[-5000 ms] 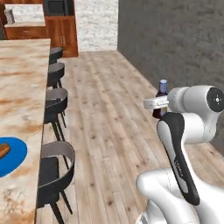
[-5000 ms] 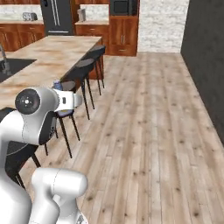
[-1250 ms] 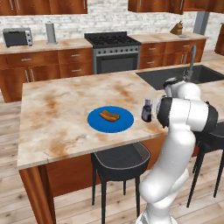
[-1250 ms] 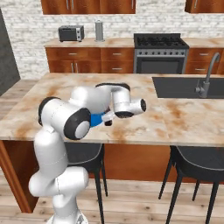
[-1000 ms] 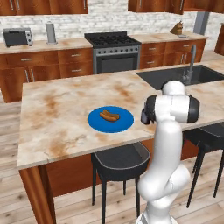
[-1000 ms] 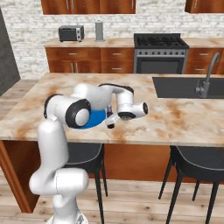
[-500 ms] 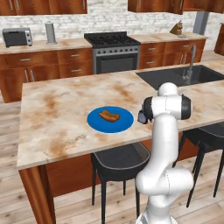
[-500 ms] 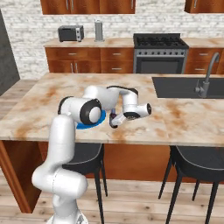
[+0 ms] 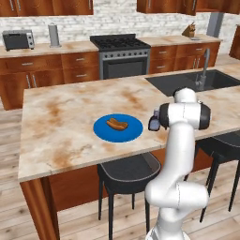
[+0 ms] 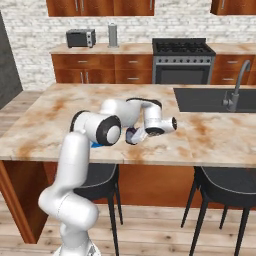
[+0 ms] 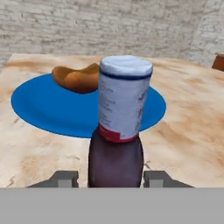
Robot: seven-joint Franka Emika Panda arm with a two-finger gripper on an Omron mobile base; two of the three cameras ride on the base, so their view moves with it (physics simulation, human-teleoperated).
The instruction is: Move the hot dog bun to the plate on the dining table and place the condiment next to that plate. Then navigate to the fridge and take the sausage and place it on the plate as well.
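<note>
Hot dog bun already lying on the blue plate, roughly at its middle, so the first step looks done. Condiment standing upright just beside the plate, on the side toward the sink, apparently resting on the marbled desk. Gripper right at the bottle: one of the fingers visible on each side of the dark lower body, narrowly spread, close to the bottle's flanks. Cannot tell whether actually pressing on it or just clear of it, since the tips are mostly cut off at the lower edge of the hand view. Judging from this, second step at its very end: bottle in its place next to the plate, release and withdrawal either under way or next. Still to do, as far as can be judged: drive off to the fridge, fetch the sausage, bring it back and lay it on the plate beside the bun. Roughly halfway through overall, with the longer trip ahead
</note>
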